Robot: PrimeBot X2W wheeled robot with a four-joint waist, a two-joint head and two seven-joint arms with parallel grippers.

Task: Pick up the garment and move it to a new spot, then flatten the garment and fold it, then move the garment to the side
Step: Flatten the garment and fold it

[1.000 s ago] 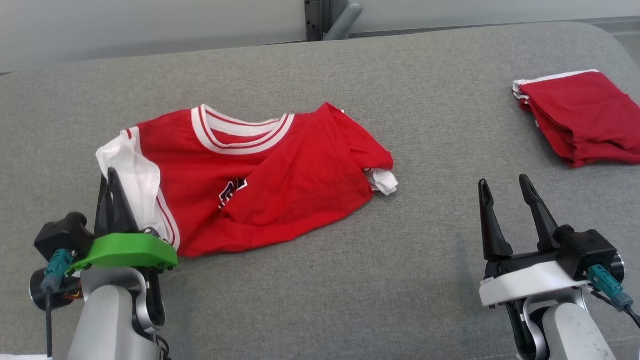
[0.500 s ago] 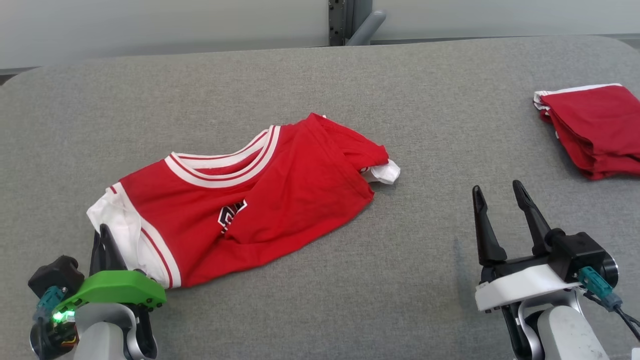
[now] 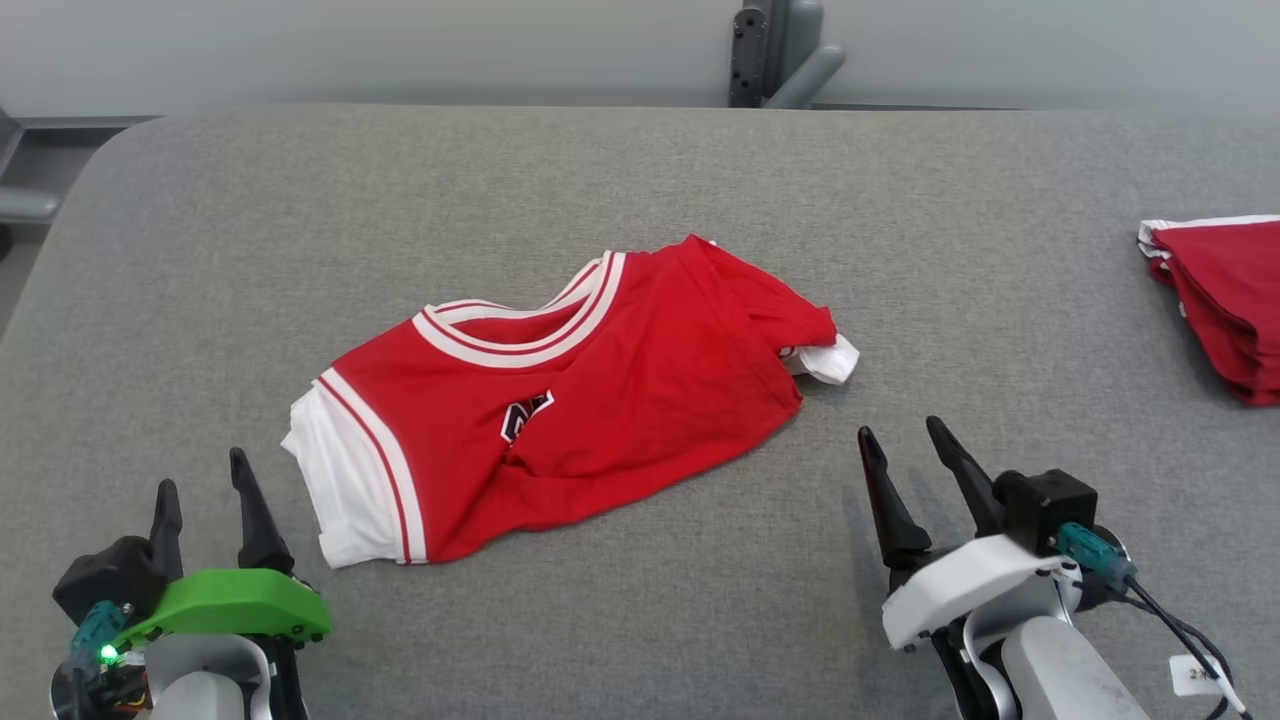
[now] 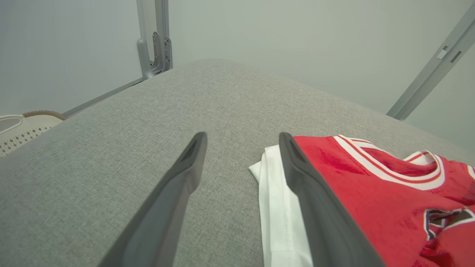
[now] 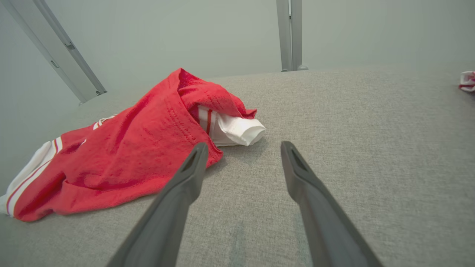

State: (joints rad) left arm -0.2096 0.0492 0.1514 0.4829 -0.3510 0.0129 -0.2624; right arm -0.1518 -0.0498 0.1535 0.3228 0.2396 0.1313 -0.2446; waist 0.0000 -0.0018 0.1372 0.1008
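Observation:
The garment (image 3: 570,400) is a red jersey with white sleeves and a striped white collar. It lies rumpled and partly folded over itself on the grey padded table (image 3: 640,170). My left gripper (image 3: 202,478) stands open at the lower left, just left of the garment's white sleeve (image 3: 345,490), with nothing between its fingers. In the left wrist view the left gripper (image 4: 242,136) is open and the sleeve (image 4: 276,207) lies behind its right finger. My right gripper (image 3: 898,432) is open and empty near the garment's right end. In the right wrist view the right gripper (image 5: 243,145) points past the garment (image 5: 141,148).
A second red garment (image 3: 1220,300), folded, lies at the table's right edge and shows small in the right wrist view (image 5: 467,81). A pale perforated basket (image 4: 22,128) sits beyond the table's left side. Grey metal posts (image 3: 775,55) stand behind the table.
My left gripper, shut on the white sleeve a second ago, has opened and let it go. The head camera has shifted, so the whole picture moved. The right gripper stays open.

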